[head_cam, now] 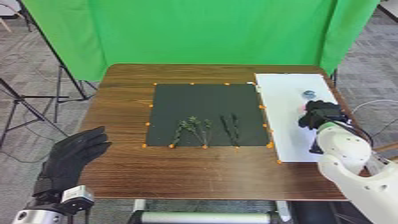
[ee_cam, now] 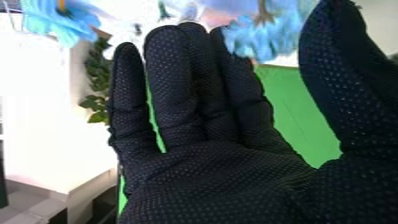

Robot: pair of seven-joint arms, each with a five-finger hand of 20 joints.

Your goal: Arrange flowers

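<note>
Leafy green stems [head_cam: 193,128] and two slim dark stems [head_cam: 236,131] lie side by side on a black mat [head_cam: 200,100]. Right wrist view: open blue flowers [ee_cam: 259,40], white flowers [ee_cam: 129,29], green leaves [ee_cam: 96,67].

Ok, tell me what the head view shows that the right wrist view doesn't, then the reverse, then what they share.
Head view: the left hand, table, dark mat with green sprigs and dark stems on it, and the white board.

Right wrist view: blue flowers, white petals and green leaves.

Both: the right hand and the green backdrop. A bluish thing near that hand in the head view is too small to match to the flowers.
</note>
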